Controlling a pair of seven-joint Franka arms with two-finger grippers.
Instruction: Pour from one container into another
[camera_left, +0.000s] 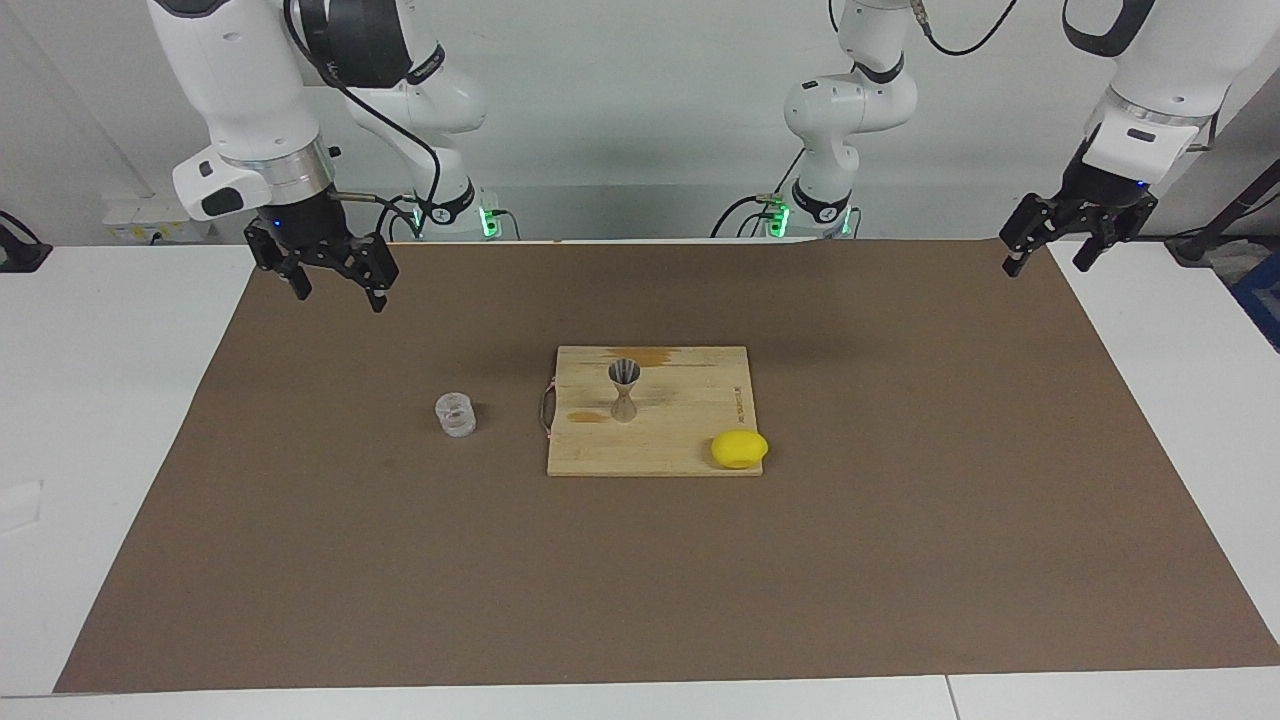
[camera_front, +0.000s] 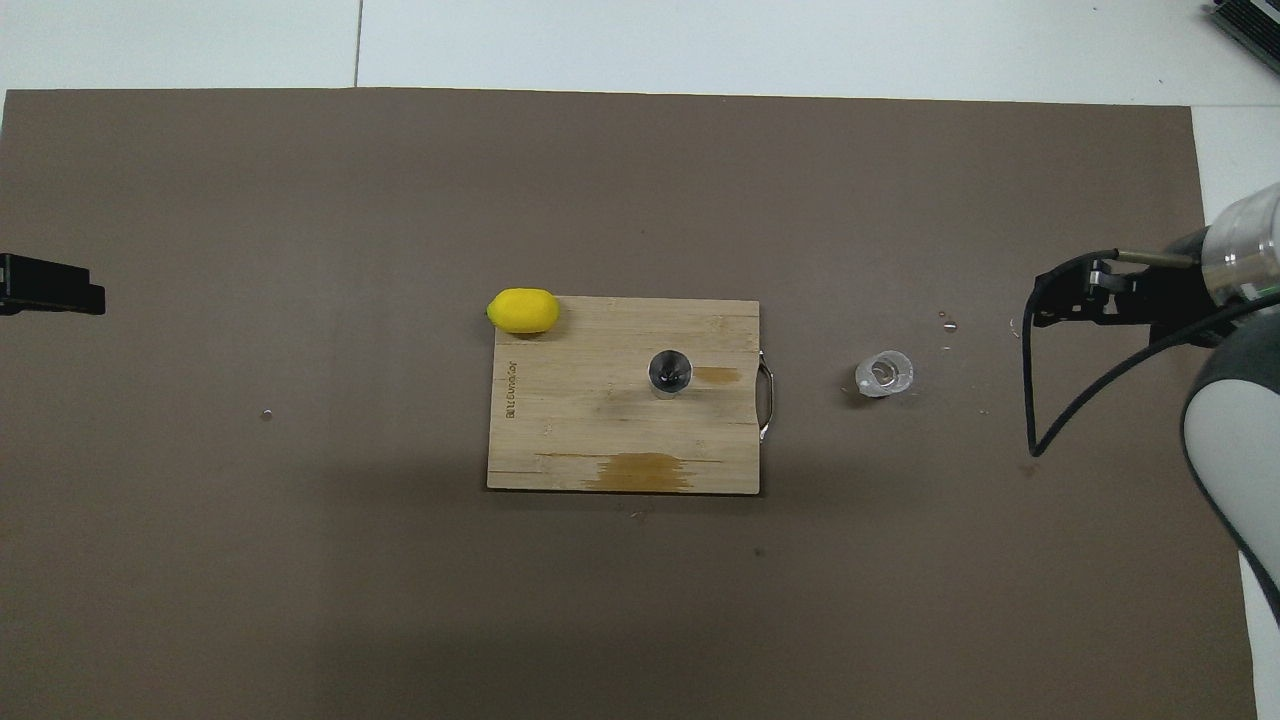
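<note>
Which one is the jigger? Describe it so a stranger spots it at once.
Find the wooden board in the middle of the brown mat. The jigger stands upright on it, nearer to the robots than the lemon. It is grey metal pinched at the waist, unlike the clear cup off the board.

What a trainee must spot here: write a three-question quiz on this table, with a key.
1. True or false: the glass cup stands on the cutting board.
2. Which container stands upright on the board? A: glass cup. B: jigger.
3. Fill in: the right tool and the left tool, both up over the mat's side edges, are ___ and hold nothing.
Key: 1 false; 2 B; 3 open.
</note>
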